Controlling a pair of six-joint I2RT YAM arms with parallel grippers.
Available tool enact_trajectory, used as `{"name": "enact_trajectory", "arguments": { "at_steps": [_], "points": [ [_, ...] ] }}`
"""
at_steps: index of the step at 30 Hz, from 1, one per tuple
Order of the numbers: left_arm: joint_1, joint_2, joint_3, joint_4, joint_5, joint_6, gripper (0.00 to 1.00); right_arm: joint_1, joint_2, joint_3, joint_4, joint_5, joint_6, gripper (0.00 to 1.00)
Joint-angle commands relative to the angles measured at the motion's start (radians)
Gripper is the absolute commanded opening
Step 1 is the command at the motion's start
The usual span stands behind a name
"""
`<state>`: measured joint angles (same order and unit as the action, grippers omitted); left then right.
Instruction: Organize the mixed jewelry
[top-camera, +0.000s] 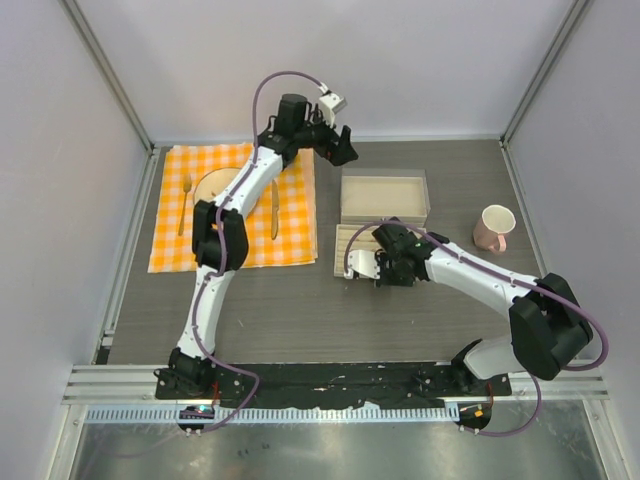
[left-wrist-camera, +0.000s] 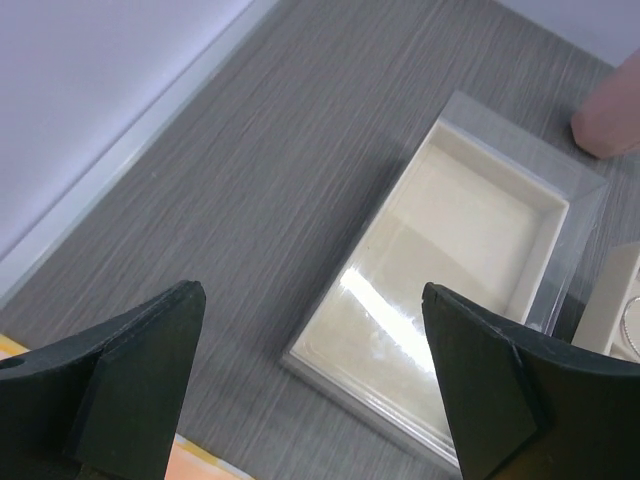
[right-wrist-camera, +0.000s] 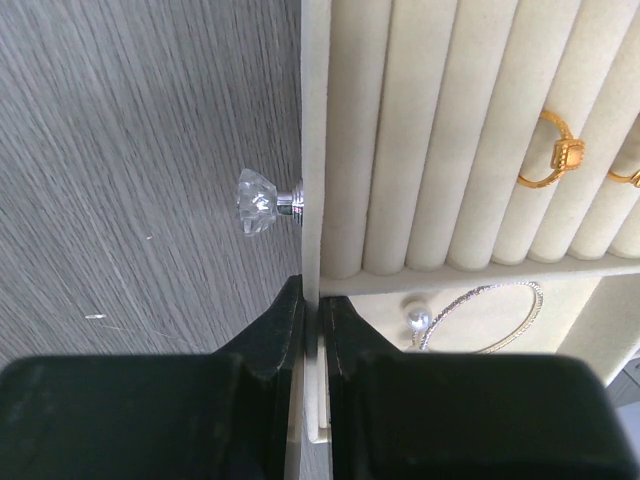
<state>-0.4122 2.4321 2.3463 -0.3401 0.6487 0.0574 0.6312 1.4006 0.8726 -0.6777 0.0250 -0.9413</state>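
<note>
The mixed jewelry lies in a beige drawer tray (right-wrist-camera: 312, 120) with padded ring rolls. Two gold rings (right-wrist-camera: 553, 153) sit in the rolls. A thin silver hoop (right-wrist-camera: 482, 318) and a pearl piece (right-wrist-camera: 417, 320) lie in the compartment below them. My right gripper (right-wrist-camera: 317, 296) is shut on the tray's front wall, just below its crystal knob (right-wrist-camera: 256, 200); in the top view it (top-camera: 384, 268) is over the tray (top-camera: 352, 240). My left gripper (left-wrist-camera: 310, 300) is open and empty, held above the table beside a larger empty beige tray (left-wrist-camera: 455, 215), at the far side of the top view (top-camera: 343, 148).
The larger beige tray (top-camera: 385, 195) stands just behind the drawer tray. A pink mug (top-camera: 494, 228) stands to the right. An orange checked cloth (top-camera: 290, 240) at the left holds a plate (top-camera: 212, 183), a fork (top-camera: 185, 203) and a knife (top-camera: 273, 210).
</note>
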Motion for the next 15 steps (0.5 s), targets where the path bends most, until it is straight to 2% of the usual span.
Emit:
{"name": "enact_trajectory", "arguments": {
  "at_steps": [1, 7, 15],
  "points": [
    [0.010, 0.045, 0.074, 0.102, 0.061, -0.053, 0.95, -0.013, -0.046, 0.042, 0.040, 0.003, -0.021, 0.01],
    [0.010, 0.107, 0.091, 0.208, 0.101, -0.148, 0.97, -0.027, -0.058, 0.049, 0.038, -0.008, -0.022, 0.01],
    [0.009, 0.211, 0.192, 0.282, 0.173, -0.249, 0.99, -0.038, -0.078, 0.066, 0.020, -0.011, -0.017, 0.01]
  ]
}}
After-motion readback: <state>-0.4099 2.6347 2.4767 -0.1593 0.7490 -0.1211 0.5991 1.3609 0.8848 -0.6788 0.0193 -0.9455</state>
